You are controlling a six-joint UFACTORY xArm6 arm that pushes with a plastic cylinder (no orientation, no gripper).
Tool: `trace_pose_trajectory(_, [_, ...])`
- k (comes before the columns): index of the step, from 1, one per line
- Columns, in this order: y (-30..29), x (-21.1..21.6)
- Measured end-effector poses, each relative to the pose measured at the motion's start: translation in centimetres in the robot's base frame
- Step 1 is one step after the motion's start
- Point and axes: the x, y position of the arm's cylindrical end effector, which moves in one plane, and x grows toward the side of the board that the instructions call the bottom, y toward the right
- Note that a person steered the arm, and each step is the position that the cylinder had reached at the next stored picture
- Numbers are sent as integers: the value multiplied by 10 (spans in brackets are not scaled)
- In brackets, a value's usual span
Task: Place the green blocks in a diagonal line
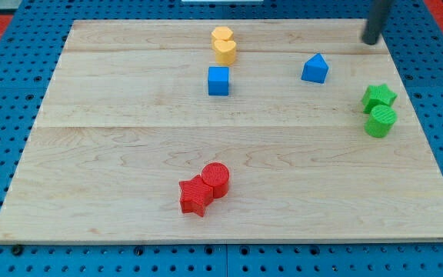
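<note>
A green star block (379,98) sits near the view's right edge of the wooden board (129,154). A green cylinder (380,121) touches it just below. My tip (371,41) is at the view's top right, above the green star with a clear gap, and up and to the right of the blue pentagon-like block (314,68). It touches no block.
A yellow hexagon block (221,35) and a yellow heart-like block (224,51) touch at the top centre. A blue cube (218,81) lies just below them. A red cylinder (216,179) and a red star (195,195) touch at the bottom centre.
</note>
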Motion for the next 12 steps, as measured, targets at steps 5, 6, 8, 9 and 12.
trace_pose_trajectory(5, [-39,180])
trace_pose_trajectory(6, [0,193])
trace_pose_trajectory(8, [-93,192])
trace_pose_trajectory(9, [-213,168])
trace_pose_trajectory(12, [-69,178])
